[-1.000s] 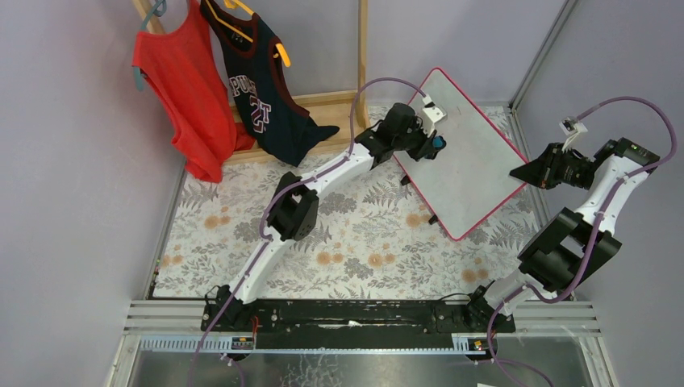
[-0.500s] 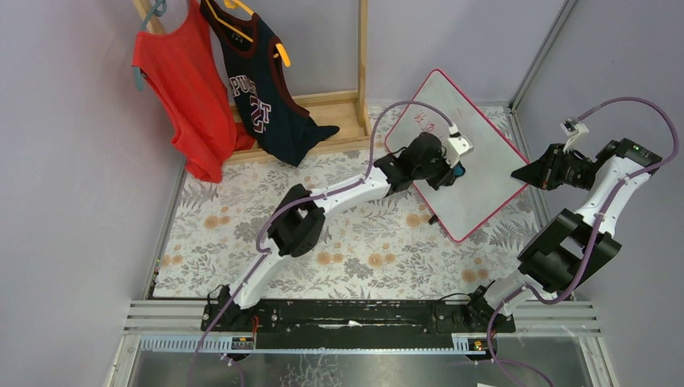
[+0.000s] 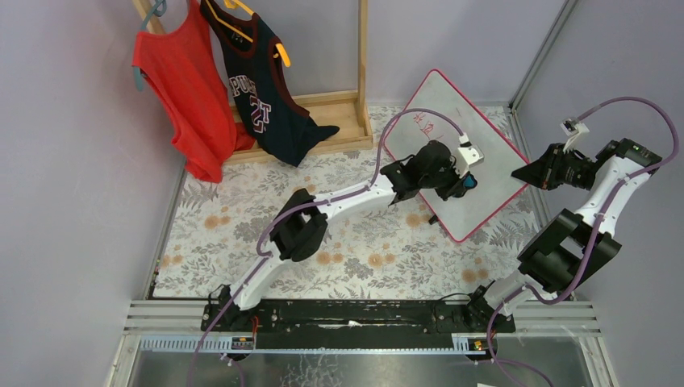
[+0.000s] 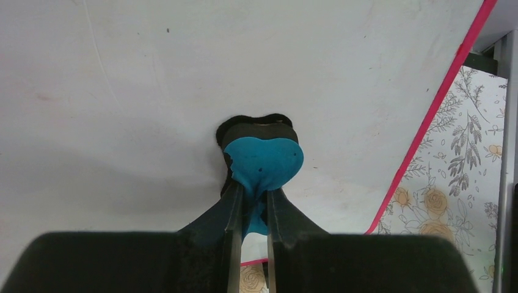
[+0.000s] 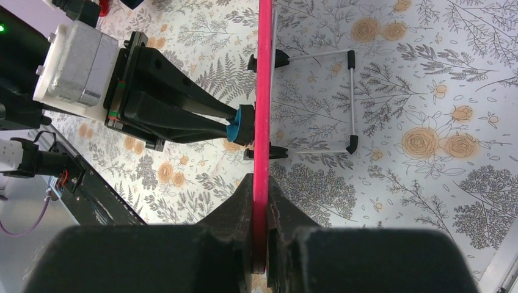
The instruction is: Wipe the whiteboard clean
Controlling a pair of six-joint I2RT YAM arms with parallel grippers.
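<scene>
The whiteboard (image 3: 488, 205), white with a pink-red frame, stands tilted at the back right of the table. Red handwritten marks (image 3: 423, 122) show near its top corner. My left gripper (image 3: 466, 184) is shut on a small blue eraser (image 3: 471, 183) and presses it against the lower part of the board. In the left wrist view the eraser (image 4: 264, 162) is pinched between my fingers, its dark pad flat on the white surface (image 4: 153, 85). My right gripper (image 3: 520, 172) is shut on the board's right edge. The right wrist view shows the pink frame (image 5: 264, 91) clamped between the jaws.
A wooden rack (image 3: 362, 72) at the back left holds a red jersey (image 3: 181, 89) and a navy jersey (image 3: 258, 89). A floral cloth (image 3: 242, 234) covers the table. The board's wire stand (image 5: 351, 97) with black feet rests behind it. Grey walls close in at the right.
My left gripper has slid the eraser down and right across the board, from near the middle to the lower part. The red marks are uncovered. The right arm has not moved.
</scene>
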